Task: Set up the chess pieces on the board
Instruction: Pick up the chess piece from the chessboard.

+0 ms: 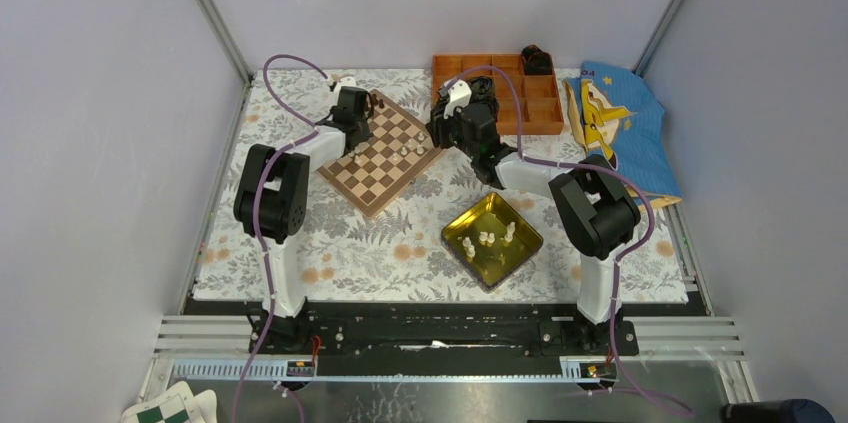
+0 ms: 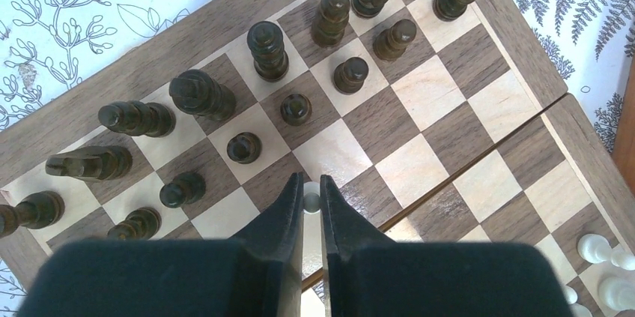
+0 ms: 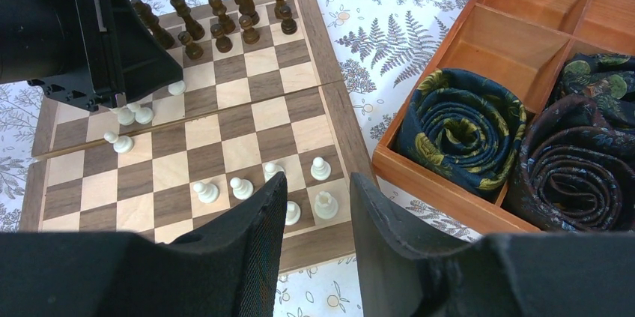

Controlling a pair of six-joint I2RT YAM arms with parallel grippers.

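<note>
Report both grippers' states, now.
Left gripper: closed on a cream-white chess piece.
Right gripper: open, holding nothing.

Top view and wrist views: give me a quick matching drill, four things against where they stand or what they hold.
1 dark pieces
2 yellow tray
3 orange box
4 left gripper

a holds rolled ties
b holds loose cream pieces
c stand in two rows at the board edge
d closed on one cream piece

Pairs: 1-c, 2-b, 3-a, 4-d
</note>
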